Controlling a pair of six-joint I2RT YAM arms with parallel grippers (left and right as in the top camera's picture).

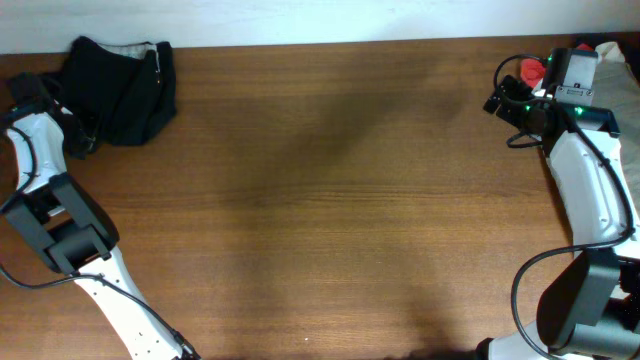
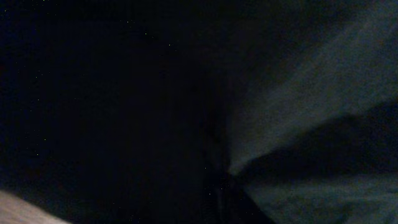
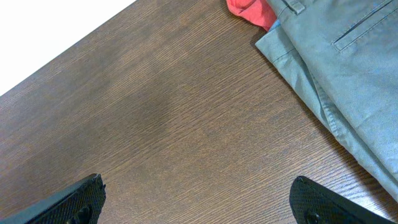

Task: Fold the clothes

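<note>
Your black garment (image 1: 125, 85) sits bunched at the far left corner of the table (image 1: 330, 200). Left gripper (image 1: 82, 138) is at its edge. The left wrist view shows only dark fabric, so you can't tell how the jaws stand. Right gripper (image 3: 199, 205) is spread wide and holds nothing, beside khaki trousers (image 3: 348, 74) and red cloth (image 3: 252, 11).

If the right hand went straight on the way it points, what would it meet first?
The right hand would likely meet bare table; the khaki trousers lie off to the side.
</note>
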